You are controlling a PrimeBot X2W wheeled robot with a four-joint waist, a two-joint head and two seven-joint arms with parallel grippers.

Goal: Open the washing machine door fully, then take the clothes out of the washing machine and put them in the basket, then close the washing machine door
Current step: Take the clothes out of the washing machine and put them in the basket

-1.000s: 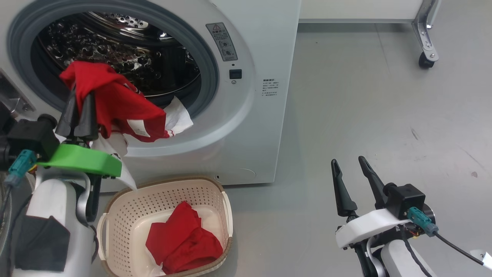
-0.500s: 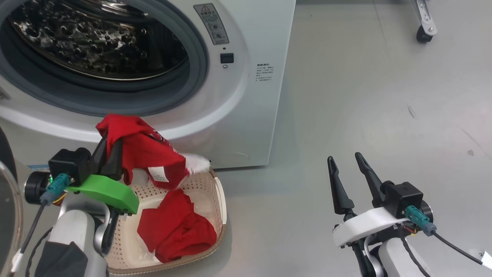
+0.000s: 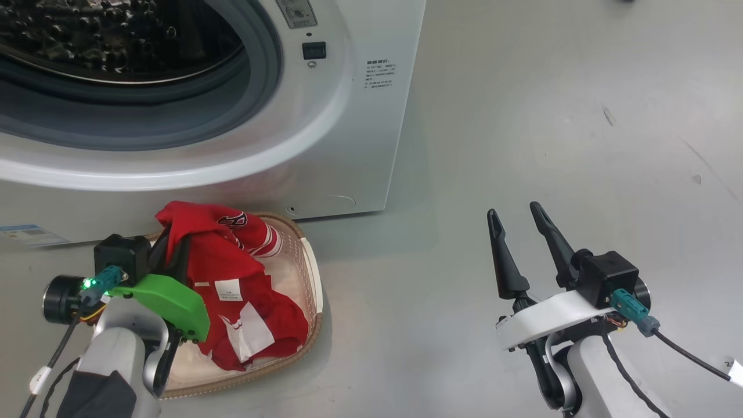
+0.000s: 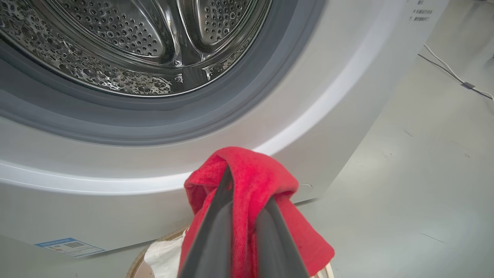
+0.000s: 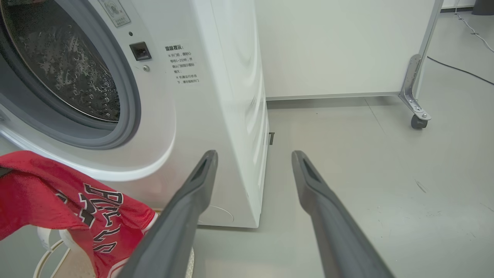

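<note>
The white washing machine (image 3: 325, 145) stands with its mouth open, and the steel drum (image 4: 115, 46) looks bare where I can see it. The washing machine door is out of view. Below the mouth, the cream basket (image 3: 310, 273) sits on the floor with red clothes (image 3: 273, 325) in it. My left gripper (image 3: 172, 247) is shut on a red jersey (image 3: 220, 249) that hangs from it down into the basket. Red fabric (image 4: 247, 166) bunches around its fingers. My right gripper (image 3: 514, 209) is open over the floor to the right, holding nothing.
A blue label sticker (image 3: 26, 234) is on the machine's lower front. Grey floor (image 3: 551, 116) spreads to the machine's right. A white panel on a metal leg with a caster (image 5: 418, 121) stands behind, and a cable (image 5: 459, 69) lies on the floor.
My left gripper has carried the red jersey from the drum's mouth down over the basket, onto the clothes there. The head camera has tilted down. The right gripper has stayed open.
</note>
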